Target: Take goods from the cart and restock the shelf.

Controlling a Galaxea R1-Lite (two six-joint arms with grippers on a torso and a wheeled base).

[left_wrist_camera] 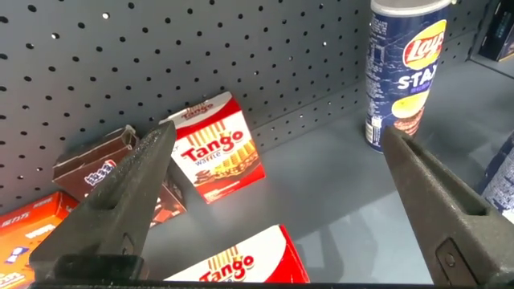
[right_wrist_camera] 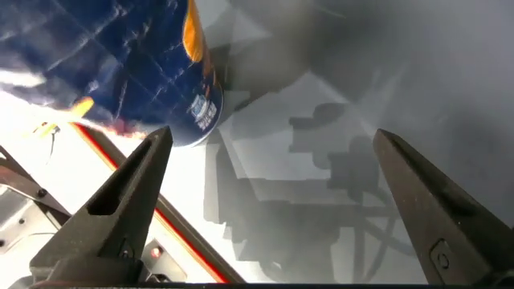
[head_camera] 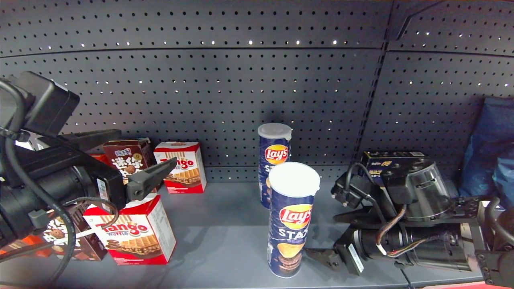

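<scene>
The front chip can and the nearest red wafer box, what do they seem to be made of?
Front chip can: probably a paperboard tube with a smooth printed wrap that has a slight sheen; its white lid looks like matte plastic. Nearest red wafer box: likely thin printed cardboard, slightly shiny, judging by its flat panels and crisp folded edges.

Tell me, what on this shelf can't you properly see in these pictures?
- Black cardboard box, head view: mostly hidden behind the right arm.
- Rear blue cylindrical chip can, head view: lower part covered by the matching front can.
- Blue plastic bag, head view: cut by the right edge.
</scene>
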